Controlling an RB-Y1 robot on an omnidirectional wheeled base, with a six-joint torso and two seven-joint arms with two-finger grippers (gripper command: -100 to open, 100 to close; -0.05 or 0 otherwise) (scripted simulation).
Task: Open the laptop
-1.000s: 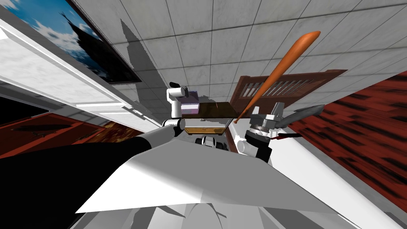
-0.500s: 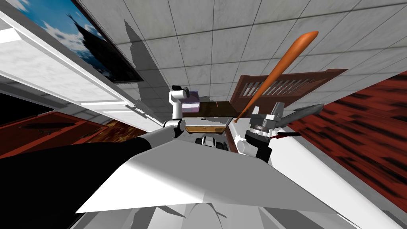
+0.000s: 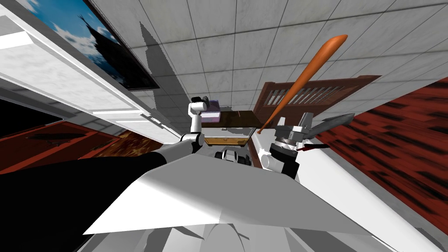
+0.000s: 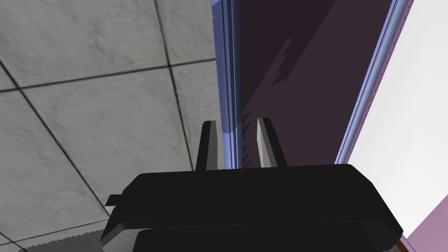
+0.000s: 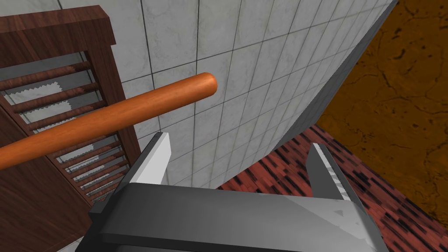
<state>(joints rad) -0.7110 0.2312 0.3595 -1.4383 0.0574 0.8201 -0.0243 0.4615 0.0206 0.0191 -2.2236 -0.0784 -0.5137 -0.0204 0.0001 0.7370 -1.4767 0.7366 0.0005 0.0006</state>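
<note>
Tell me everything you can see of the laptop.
The laptop is lilac, with a bluish rim and a dark purple screen face. It sits at the left end of a dark brown table top. Its lid is raised part-way off what looks like a pale base. The left gripper straddles the lid's edge, one finger on each side. I can see nothing touching it.

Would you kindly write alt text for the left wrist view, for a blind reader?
The left gripper straddles the thin, blue-edged laptop lid, with its dark purple screen beside one finger. Grey tiles lie behind.
</note>
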